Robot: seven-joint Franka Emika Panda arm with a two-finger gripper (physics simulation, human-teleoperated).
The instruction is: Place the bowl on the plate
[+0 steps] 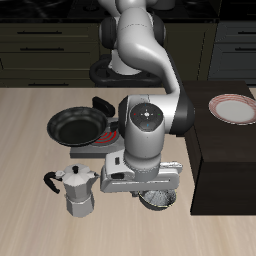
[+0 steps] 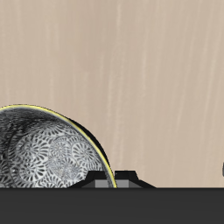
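Pincer (image 1: 158, 196) closed on bowl's rim, plate (image 1: 232, 108) well apart.

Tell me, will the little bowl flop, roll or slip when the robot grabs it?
Probably no flopping: the bowl looks stiff, with a firm round rim. It might slip, since its curved rim gives the gripper only a thin edge to pinch. Sitting upright on the table, it seems unlikely to roll.

Even, soft rendered light, faint shadows under objects, no glare; both views coarse, low-resolution and slightly blurred.
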